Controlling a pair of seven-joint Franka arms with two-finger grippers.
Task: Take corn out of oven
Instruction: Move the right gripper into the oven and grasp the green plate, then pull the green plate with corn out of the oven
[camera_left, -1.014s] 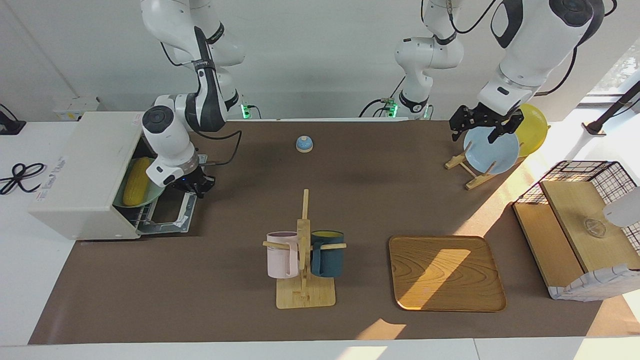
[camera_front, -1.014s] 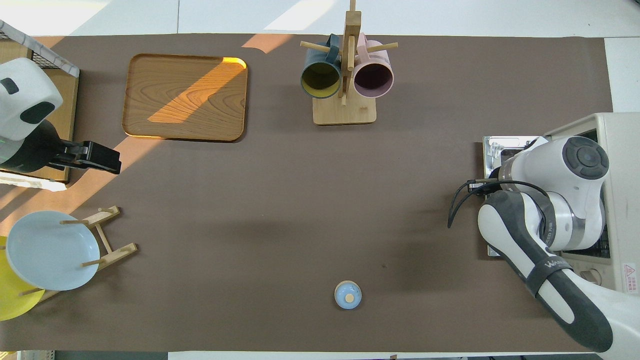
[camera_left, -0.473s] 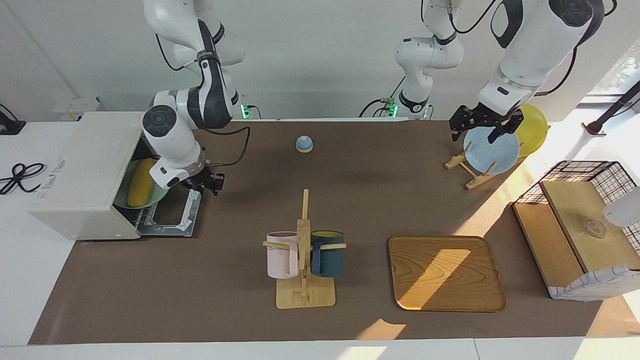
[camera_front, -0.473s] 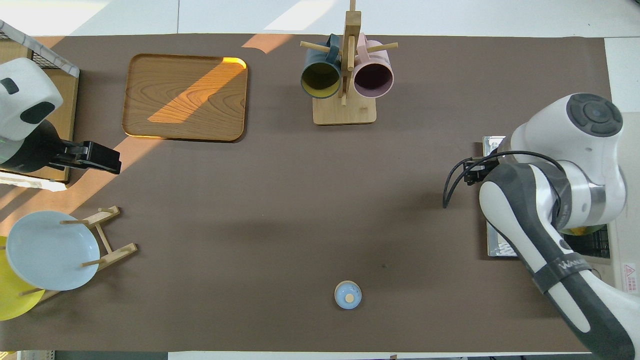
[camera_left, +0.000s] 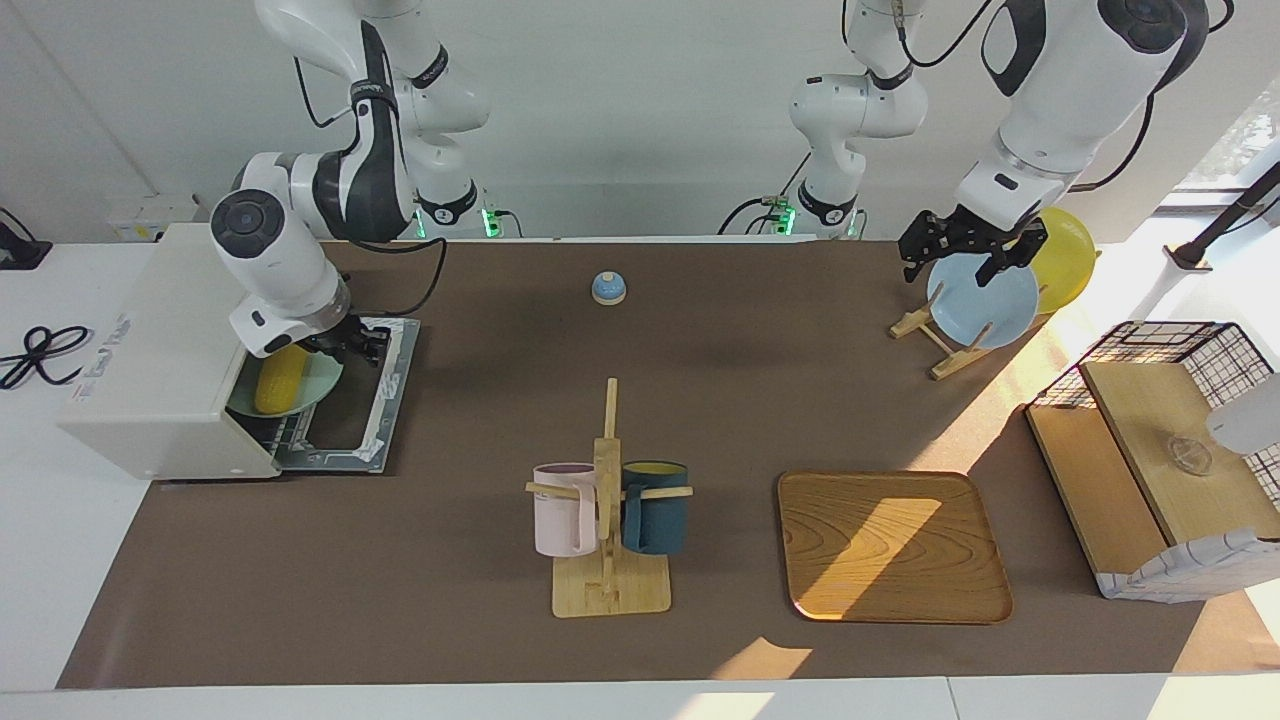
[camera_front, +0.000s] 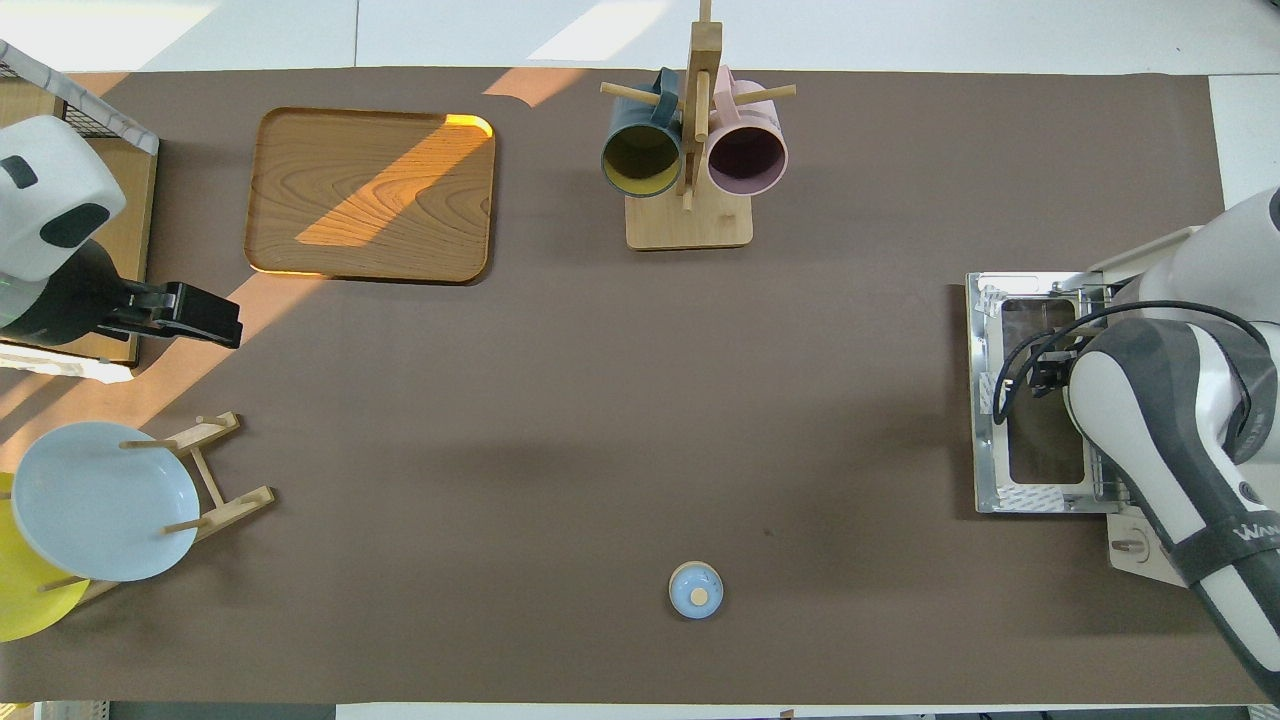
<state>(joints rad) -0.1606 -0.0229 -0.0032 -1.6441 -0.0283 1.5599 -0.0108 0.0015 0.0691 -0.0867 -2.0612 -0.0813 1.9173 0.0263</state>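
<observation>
The white oven (camera_left: 160, 330) stands at the right arm's end of the table, its door (camera_left: 372, 440) lying open and flat on the table. Inside the mouth lies the yellow corn (camera_left: 275, 388) on a pale green plate (camera_left: 318, 385). My right gripper (camera_left: 355, 345) hangs low over the door's hinge side, just beside the corn's end nearer to the robots and not holding it. In the overhead view the right arm hides the corn, and the right gripper (camera_front: 1045, 375) shows over the door (camera_front: 1030, 285). My left gripper (camera_left: 968, 255) waits open above the table between the plate rack and the tray.
A blue plate (camera_left: 985, 305) and a yellow plate (camera_left: 1065, 255) stand in a wooden rack. A mug stand (camera_left: 608, 520) with a pink and a dark blue mug, a wooden tray (camera_left: 893, 545), a small blue bell (camera_left: 608, 288) and a wire-and-wood basket (camera_left: 1170, 450) are also on the table.
My right gripper has left the door's outer edge and swung back to the oven's mouth, beside the corn. The door lies partly uncovered. The left arm has not moved.
</observation>
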